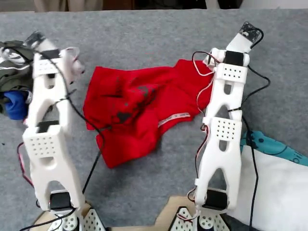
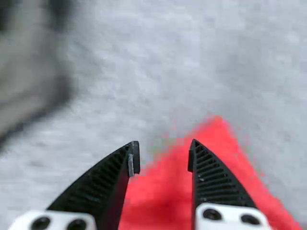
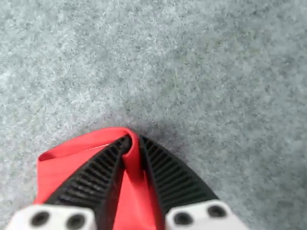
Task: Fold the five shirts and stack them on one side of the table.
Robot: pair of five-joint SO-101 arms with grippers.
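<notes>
Grey felt-like tabletop [image 1: 144,33] spans the scene. At its left edge, a heap of olive and blue garments [image 1: 12,82] is cut off by the frame and partly hidden behind the white left arm [image 1: 45,139]. The left gripper [image 2: 163,155] hangs with fingers spread over a corner of the crumpled red shirt with a dark chest print [image 1: 139,110]; contact is hard to make out. The shirt lies mid-table between both arms, with a black cable [image 1: 96,132] crossing its left edge. The right gripper [image 3: 134,141] pinches a red fold at the shirt's right corner. A white folded cloth [image 1: 279,192], cropped at the right edge, lies over a teal patterned cloth [image 1: 272,143].
</notes>
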